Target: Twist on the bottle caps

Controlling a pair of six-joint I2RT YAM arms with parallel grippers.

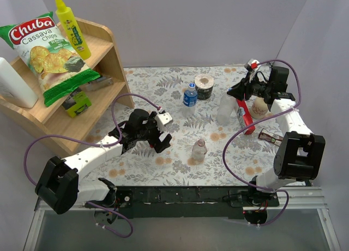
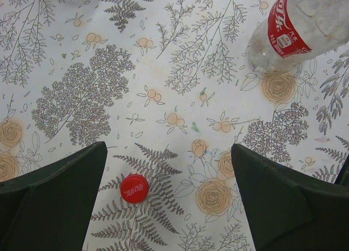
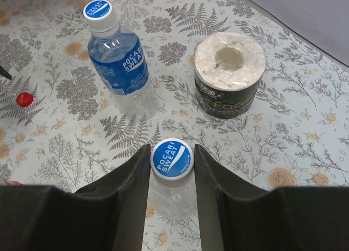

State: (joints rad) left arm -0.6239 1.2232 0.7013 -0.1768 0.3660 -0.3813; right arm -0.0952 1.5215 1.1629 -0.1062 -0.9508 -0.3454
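Observation:
A blue bottle cap (image 3: 172, 158) sits on top of a clear bottle (image 1: 224, 111) at the back right, and my right gripper (image 3: 172, 153) is opening around it from above, one finger on each side. A second blue cap (image 3: 98, 11) is on the labelled Pocari Sweat bottle (image 1: 190, 96) standing nearby. The red cap (image 2: 134, 188) lies flat on the tablecloth, beside the left finger, below my left gripper (image 2: 169, 169), which hangs wide open and holds nothing. An uncapped Coca-Cola bottle (image 1: 199, 151) stands to the right of the left gripper (image 1: 145, 144).
A wrapped toilet roll (image 1: 205, 86) stands behind the Pocari bottle. A red box (image 1: 244, 117) and a dark tube lie under the right arm. A wooden shelf (image 1: 112, 52) at the back left carries a chips bag and a yellow squeeze bottle.

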